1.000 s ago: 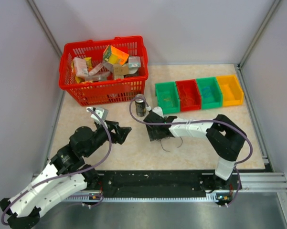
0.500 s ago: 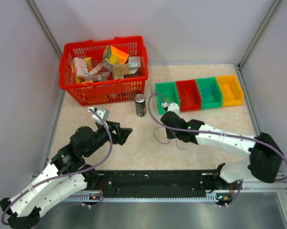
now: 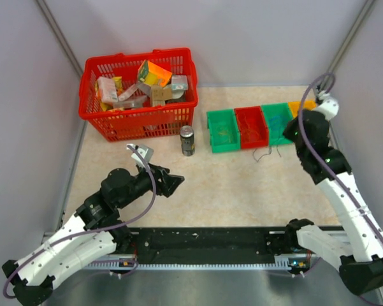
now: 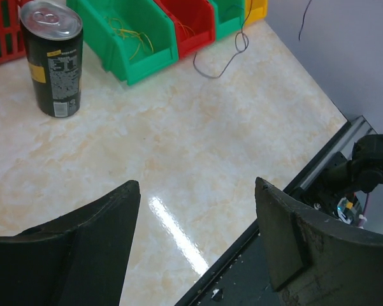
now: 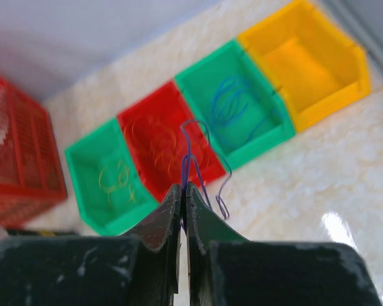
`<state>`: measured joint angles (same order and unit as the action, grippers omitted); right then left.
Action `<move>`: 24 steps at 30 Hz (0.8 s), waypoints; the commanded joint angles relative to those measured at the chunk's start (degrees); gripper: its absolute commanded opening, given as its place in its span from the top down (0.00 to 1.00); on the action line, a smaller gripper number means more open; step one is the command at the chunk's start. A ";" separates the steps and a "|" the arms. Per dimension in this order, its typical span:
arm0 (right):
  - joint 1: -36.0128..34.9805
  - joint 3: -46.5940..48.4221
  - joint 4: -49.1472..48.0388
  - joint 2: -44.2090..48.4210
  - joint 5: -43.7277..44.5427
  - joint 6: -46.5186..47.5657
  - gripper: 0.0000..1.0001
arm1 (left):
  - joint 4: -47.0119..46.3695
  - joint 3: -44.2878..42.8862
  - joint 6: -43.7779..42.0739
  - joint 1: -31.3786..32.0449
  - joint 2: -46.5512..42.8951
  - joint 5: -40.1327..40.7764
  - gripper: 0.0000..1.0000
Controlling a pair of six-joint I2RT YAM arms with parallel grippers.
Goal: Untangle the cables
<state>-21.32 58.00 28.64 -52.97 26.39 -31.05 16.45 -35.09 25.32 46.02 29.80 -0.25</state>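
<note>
My right gripper (image 5: 183, 189) is shut on a thin purple cable (image 5: 190, 152), which loops up from the pinched fingertips and hangs down in front of the bins. From above, that gripper (image 3: 288, 134) is raised by the right-hand bins, with the purple cable (image 3: 266, 153) dangling above the tabletop. More cables lie in the bins: yellowish ones (image 5: 113, 176) in the left green bin, orange ones (image 5: 154, 141) in the red bin, a blue one (image 5: 228, 105) in the other green bin. My left gripper (image 4: 197, 185) is open and empty, over bare table (image 3: 172, 185).
A row of green (image 3: 222, 131), red (image 3: 250, 126), green (image 3: 278, 123) and yellow (image 3: 306, 120) bins lies at the back right. A dark drink can (image 3: 187, 140) stands in front of a red basket (image 3: 138, 92) full of boxes. Walls close in on the left and right.
The right gripper shut on the purple cable at mid-table, then swung up and right to the bins, carrying it. The left gripper edged slightly right and stays open.
</note>
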 commanded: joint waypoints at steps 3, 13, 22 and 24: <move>13.40 15.90 -2.53 -5.38 -1.17 -0.59 1.00 | -4.58 0.81 1.31 -0.23 0.00 -4.49 0.23; 23.25 36.82 -3.24 -20.85 -3.54 -0.42 1.00 | -0.81 0.73 -1.24 -0.14 -3.78 -5.46 0.23; 23.60 38.17 -6.92 -30.17 -1.26 1.96 1.00 | 0.34 2.13 -1.15 -0.14 -7.65 -6.87 0.22; 23.61 33.52 -9.91 -30.52 -0.64 1.78 1.00 | 0.69 2.22 -1.15 -0.14 -8.27 -6.95 0.22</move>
<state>1.91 96.07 24.21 -82.72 24.18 -30.04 17.45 -33.58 24.95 46.02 22.74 -5.85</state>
